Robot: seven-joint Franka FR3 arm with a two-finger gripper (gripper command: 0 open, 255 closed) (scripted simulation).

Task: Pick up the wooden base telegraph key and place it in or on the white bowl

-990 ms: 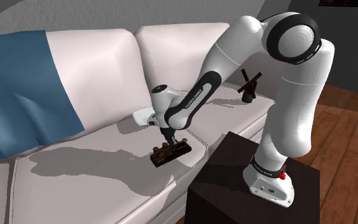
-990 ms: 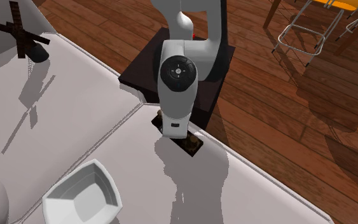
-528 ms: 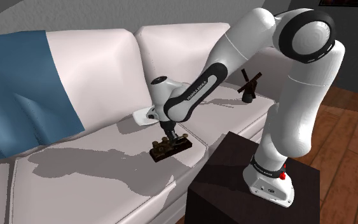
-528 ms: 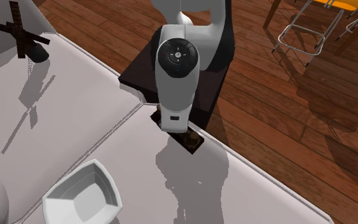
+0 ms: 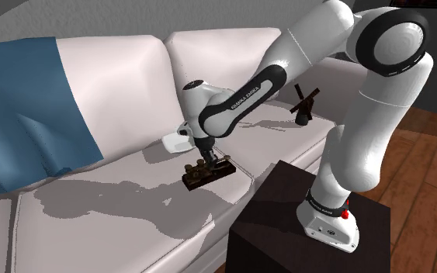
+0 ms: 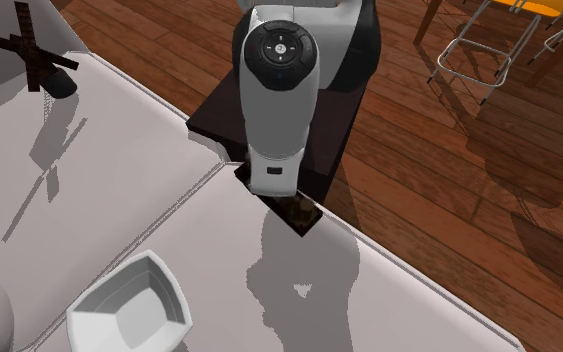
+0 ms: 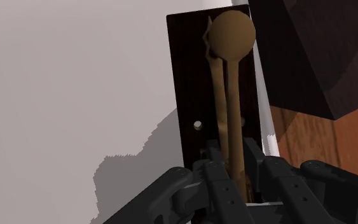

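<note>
1. One blue blanket (image 5: 22, 108) draped over the white sofa (image 5: 123, 77), at the shoulder view's left.
2. Next, white bowl (image 5: 171, 143) on the seat.
3. Then gripper (image 5: 202, 163), clenched on the telegraph key (image 5: 216, 173), by the seat's front edge.
4. Rightmost, dark stand (image 5: 286, 225).

One telegraph key (image 5: 207, 171) with a dark base. One white bowl (image 6: 159, 296). One white arm (image 5: 379, 116). One black two-fingered gripper (image 5: 202, 160). One white sofa (image 5: 116, 198). One blue throw (image 5: 30, 108). One small dark cross-armed ornament (image 5: 303, 107). One dark box stand (image 5: 279, 233).
</note>
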